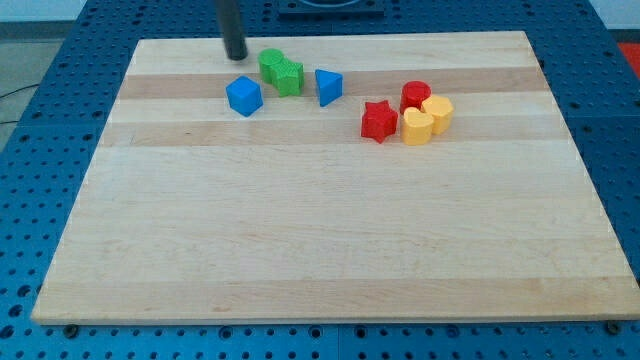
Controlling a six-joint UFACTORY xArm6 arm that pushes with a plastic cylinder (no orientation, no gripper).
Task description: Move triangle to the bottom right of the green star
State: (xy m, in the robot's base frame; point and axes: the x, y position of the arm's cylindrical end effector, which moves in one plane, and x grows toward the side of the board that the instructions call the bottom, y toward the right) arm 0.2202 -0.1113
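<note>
We're parking my tip (236, 56) near the board's (300, 250) top edge, up-left of the green star (281, 72). No claw, just a rod. Blue triangle (327, 87) is sitting just right of star.

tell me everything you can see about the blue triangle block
The blue triangle is a small wedge-shaped block, solid bright blue, looking like moulded plastic. It rests flat on the wooden board near the view's top, one point facing the view's bottom. It stands just to the right of the green blocks, close to them but with a slim gap showing; nothing touches it. The red star lies further right and lower. My tip sits well to its left, beyond the green blocks, not in contact.
</note>
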